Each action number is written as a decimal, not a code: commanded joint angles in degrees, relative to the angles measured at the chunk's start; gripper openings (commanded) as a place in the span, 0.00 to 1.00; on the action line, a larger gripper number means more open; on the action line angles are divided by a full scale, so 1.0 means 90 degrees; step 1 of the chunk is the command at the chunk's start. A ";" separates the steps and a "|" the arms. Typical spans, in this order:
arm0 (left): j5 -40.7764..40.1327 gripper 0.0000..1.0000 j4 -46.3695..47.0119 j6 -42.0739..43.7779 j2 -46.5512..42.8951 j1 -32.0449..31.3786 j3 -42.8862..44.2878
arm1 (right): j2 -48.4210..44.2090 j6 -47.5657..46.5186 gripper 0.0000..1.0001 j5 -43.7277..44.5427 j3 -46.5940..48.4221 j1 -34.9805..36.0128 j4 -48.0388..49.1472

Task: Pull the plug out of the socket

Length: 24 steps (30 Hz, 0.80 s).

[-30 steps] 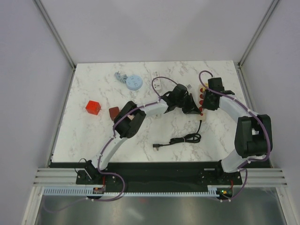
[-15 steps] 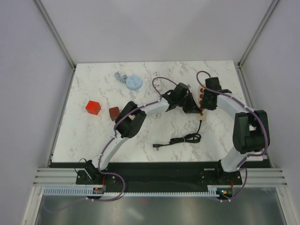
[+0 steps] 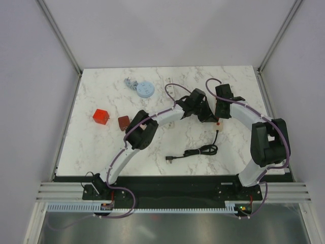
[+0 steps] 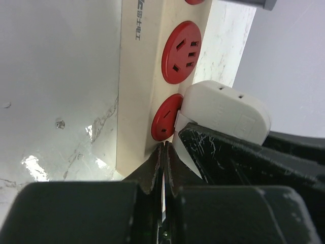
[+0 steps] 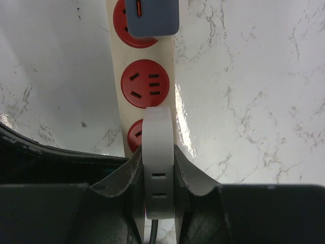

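Note:
A cream power strip (image 4: 137,76) with red sockets lies at the table's back right; in the top view only its near end with one red socket (image 3: 218,123) shows under the arms. A white plug (image 5: 158,152) sits over the red socket at the strip's near end; its prongs are hidden. My right gripper (image 5: 158,150) is shut on the plug's sides, and in the top view (image 3: 220,112) it is over the strip. My left gripper (image 4: 165,148) is shut, its tips against the strip's near end beside the plug (image 4: 223,109), and in the top view (image 3: 207,113) it is left of the strip.
A grey-blue adapter (image 5: 152,18) is plugged in farther along the strip. A loose black cable (image 3: 200,151) lies coiled in front. A red cube (image 3: 101,116), a brown block (image 3: 123,122), a blue disc (image 3: 145,89) and a small white strip (image 3: 170,86) lie to the left.
My right wrist has turned a little over the strip, now covering the red sockets in the top view. The left gripper has stayed beside the strip.

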 commanded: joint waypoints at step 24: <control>-0.0411 0.02 -0.0152 0.1103 -0.0222 -0.0073 -0.0292 | -0.0906 0.0304 0.00 -0.0583 -0.0058 -0.0505 0.0246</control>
